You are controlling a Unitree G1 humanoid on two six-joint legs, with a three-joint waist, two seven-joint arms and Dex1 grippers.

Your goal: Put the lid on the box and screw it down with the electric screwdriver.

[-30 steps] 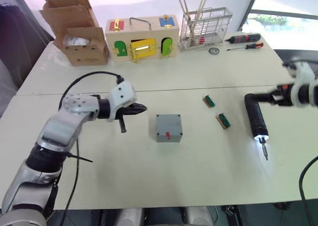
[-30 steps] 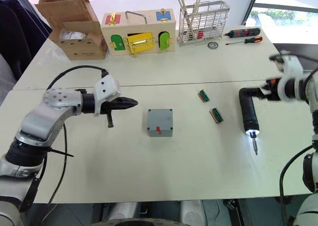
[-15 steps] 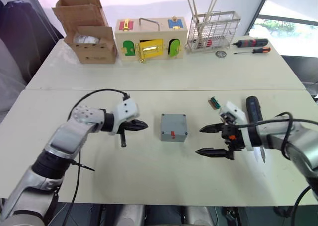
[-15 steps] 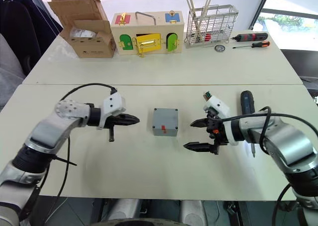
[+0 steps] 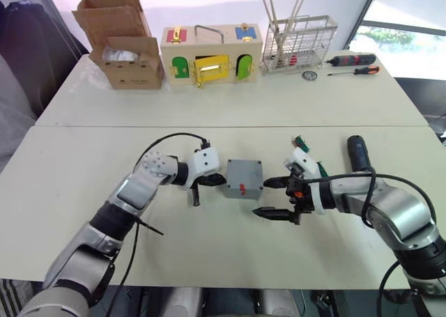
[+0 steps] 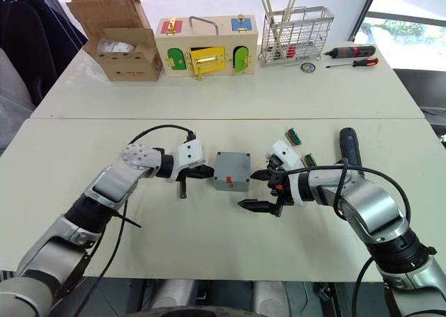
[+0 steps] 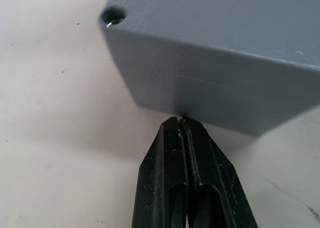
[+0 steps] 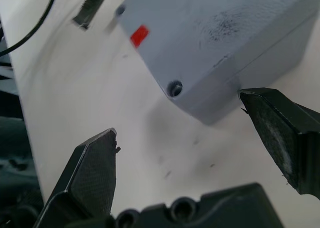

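Two grippers flank the box [image 5: 243, 179] mid-table, my left gripper [image 5: 217, 180] pinched shut against its side and my right gripper [image 5: 274, 198] spread wide beside it, while the electric screwdriver [image 5: 359, 157] lies set down, so some screwing looks done.

Head stereo pair high over the table [image 5: 230, 108]; both wrist cameras close on the box [image 5: 243, 178].

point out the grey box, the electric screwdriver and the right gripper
grey box [image 6: 231, 167], right eye view, its top face
electric screwdriver [image 6: 348, 147], right eye view, its black body
right gripper [image 6: 254, 189], right eye view, between its open fingertips
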